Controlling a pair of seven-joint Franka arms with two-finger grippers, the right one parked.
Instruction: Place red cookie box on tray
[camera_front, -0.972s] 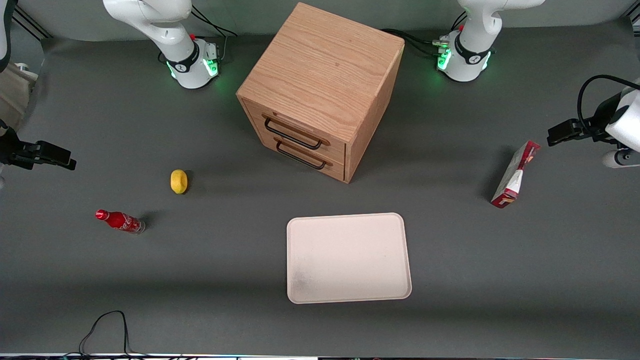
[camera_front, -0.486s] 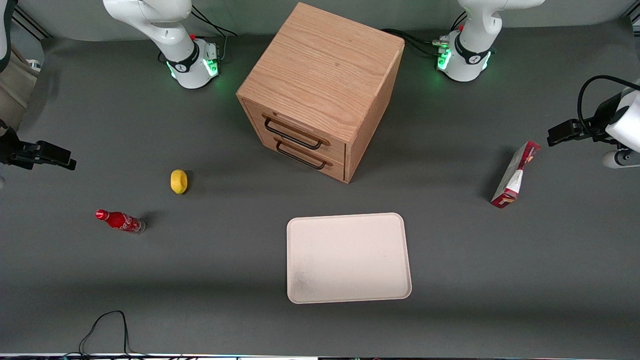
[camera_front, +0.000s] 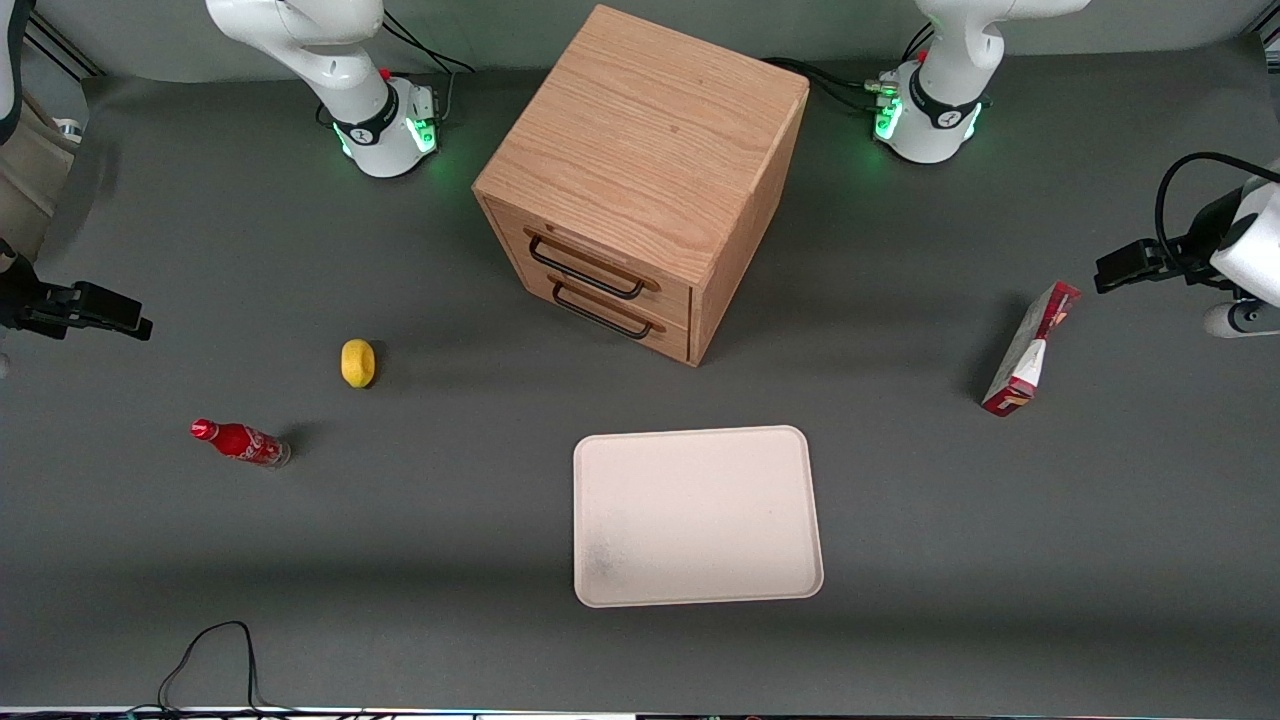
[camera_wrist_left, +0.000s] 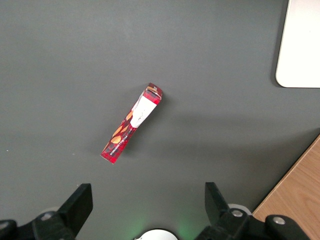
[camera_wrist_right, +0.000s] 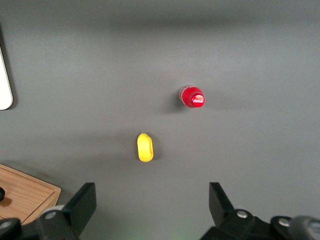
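Observation:
The red cookie box (camera_front: 1030, 350) stands on a long thin edge on the grey table, toward the working arm's end; it also shows in the left wrist view (camera_wrist_left: 132, 122), red with a white section. The cream tray (camera_front: 697, 515) lies nearer the front camera than the cabinet, with nothing on it; one of its corners shows in the left wrist view (camera_wrist_left: 300, 45). My left gripper (camera_front: 1128, 268) hangs above the table beside the box, a little farther from the front camera, apart from it. In the left wrist view the gripper (camera_wrist_left: 148, 206) is open and empty.
A wooden two-drawer cabinet (camera_front: 640, 180) stands at mid-table, farther from the camera than the tray; its edge shows in the left wrist view (camera_wrist_left: 300, 200). A yellow lemon (camera_front: 358, 362) and a small red soda bottle (camera_front: 240, 442) lie toward the parked arm's end. A black cable (camera_front: 215, 650) loops at the front edge.

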